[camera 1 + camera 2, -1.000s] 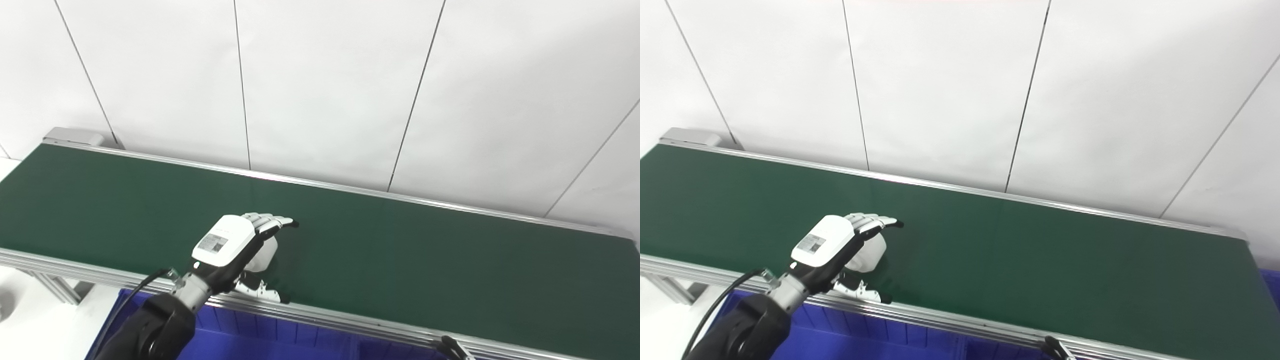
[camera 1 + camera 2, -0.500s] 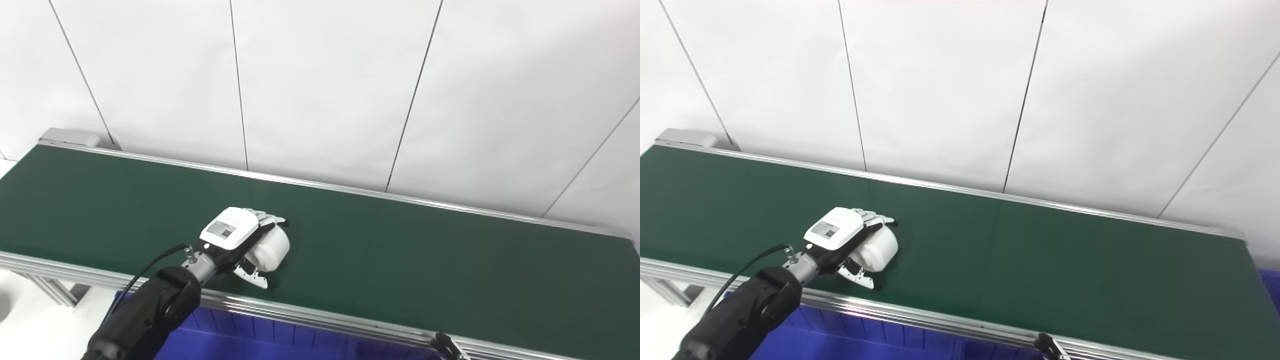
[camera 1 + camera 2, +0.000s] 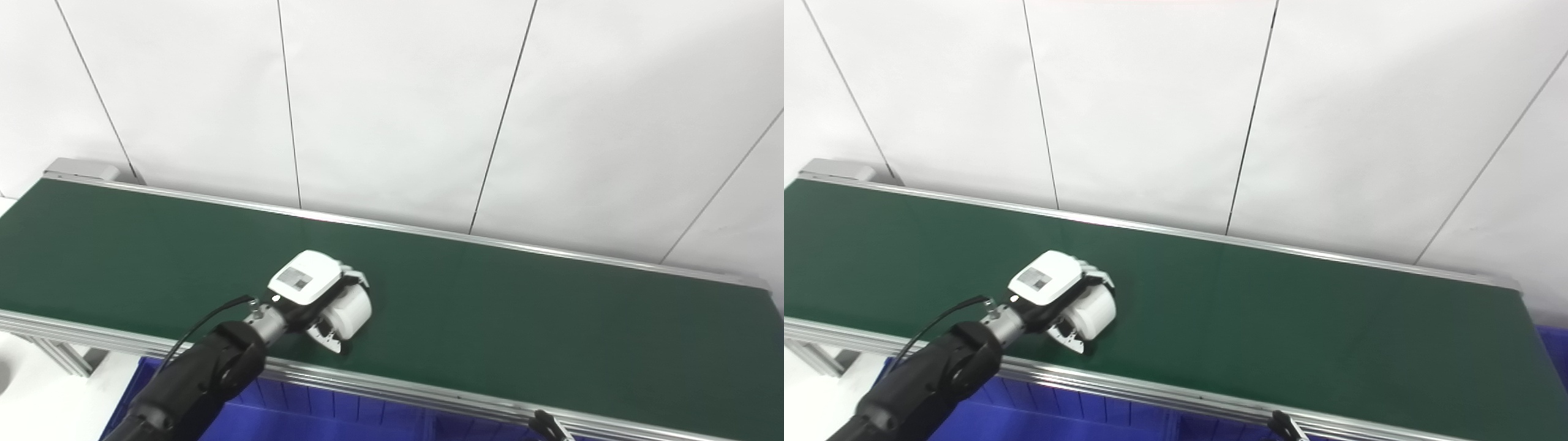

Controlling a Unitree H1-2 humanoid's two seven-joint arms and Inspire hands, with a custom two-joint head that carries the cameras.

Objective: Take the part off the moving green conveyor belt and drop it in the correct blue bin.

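We have our left hand curled around the white part on the green conveyor belt; lifting and dropping it into the blue bin behind our wrist remain.

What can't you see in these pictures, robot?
- White part: both views show only one rounded end; the left hand covers the rest, so its shape is unclear.
- Left hand's grip: whether the part is lifted off the green belt cannot be told.
- Blue bin: cut off by the bottom edge; its inside is only partly seen.
- Right hand: only a dark tip shows at the bottom edge.
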